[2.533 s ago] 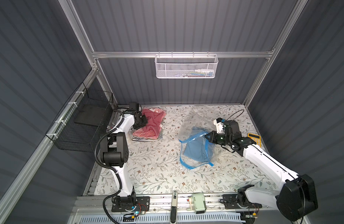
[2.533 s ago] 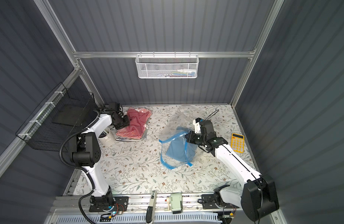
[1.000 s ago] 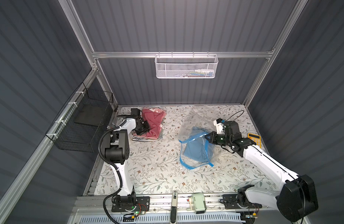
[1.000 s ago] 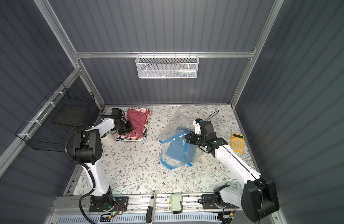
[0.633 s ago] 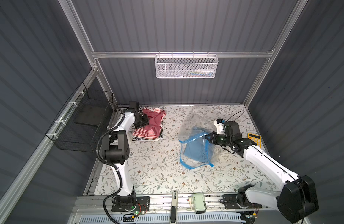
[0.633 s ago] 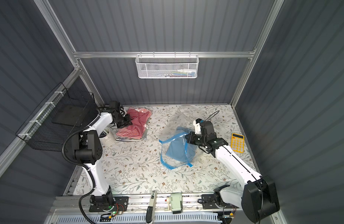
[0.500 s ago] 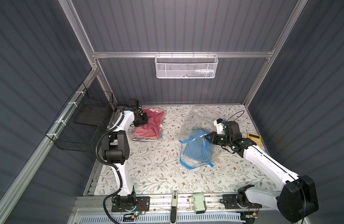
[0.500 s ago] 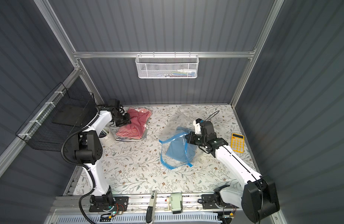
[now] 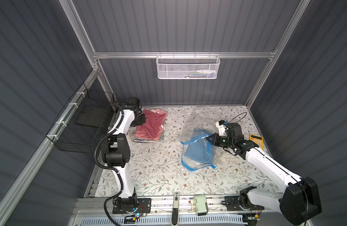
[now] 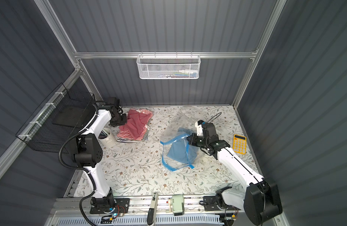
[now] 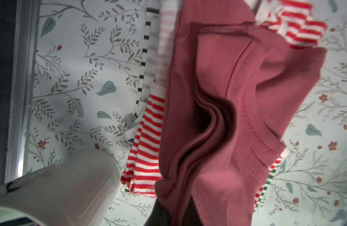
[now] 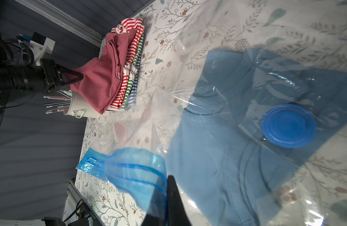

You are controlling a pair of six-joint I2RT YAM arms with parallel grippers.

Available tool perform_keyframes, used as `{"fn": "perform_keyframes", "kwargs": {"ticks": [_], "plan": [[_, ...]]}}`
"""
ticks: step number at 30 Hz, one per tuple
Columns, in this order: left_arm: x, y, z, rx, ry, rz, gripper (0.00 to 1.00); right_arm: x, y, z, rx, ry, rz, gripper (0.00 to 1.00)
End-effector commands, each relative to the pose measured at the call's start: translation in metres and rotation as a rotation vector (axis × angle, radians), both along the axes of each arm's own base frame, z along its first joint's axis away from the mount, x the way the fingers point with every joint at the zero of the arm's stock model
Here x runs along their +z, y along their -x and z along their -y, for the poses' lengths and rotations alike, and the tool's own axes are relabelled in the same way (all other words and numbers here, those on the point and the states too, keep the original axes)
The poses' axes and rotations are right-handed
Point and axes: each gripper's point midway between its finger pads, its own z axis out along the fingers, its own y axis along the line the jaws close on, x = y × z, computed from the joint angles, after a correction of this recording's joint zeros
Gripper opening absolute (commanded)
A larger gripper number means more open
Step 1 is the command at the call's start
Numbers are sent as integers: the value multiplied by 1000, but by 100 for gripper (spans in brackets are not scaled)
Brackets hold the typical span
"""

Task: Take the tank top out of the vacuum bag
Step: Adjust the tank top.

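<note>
Left gripper (image 9: pixel 143 119) has swung back beside the striped pile (image 9: pixel 147 137), clamped on the red top (image 9: pixel 153 125); right gripper (image 9: pixel 209 140) stays clamped on the bag (image 9: pixel 194 121).

Floral surface (image 10: pixel 139 172), holdings:
- Vacuum bag (image 10: pixel 175 127), clear with a blue zip strip, centre-right; blue garment (image 10: pixel 178 151) inside; my right hand (image 10: pixel 188 140) closed on its zip edge.
- Maroon top (image 10: pixel 136 124) on a striped pile (image 10: pixel 127 137), far left; my left hand (image 10: pixel 125 118) closed at its edge.
- White cup (image 10: pixel 108 139) of pens, just beside the pile.
- Yellow calculator (image 10: pixel 240 143), right edge.
- White mesh basket (image 10: pixel 168 68), back wall.
- Black wire basket (image 10: pixel 57 121), left wall.
</note>
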Motion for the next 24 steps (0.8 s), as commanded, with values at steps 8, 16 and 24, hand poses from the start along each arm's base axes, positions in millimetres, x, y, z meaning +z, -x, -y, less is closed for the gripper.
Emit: {"fn": "perform_keyframes", "kwargs": {"ticks": [8,16,24], "plan": [[10,22,-31,110,-150,34,25,1,1,2,-1,-1,7,0],[60,1,7,15,-140,262,58,-4,-4,-2,3,-19,-2,0],[19,-47,114,-189,24,217,53,-6,-9,-8,12,-45,-18,0]]}}
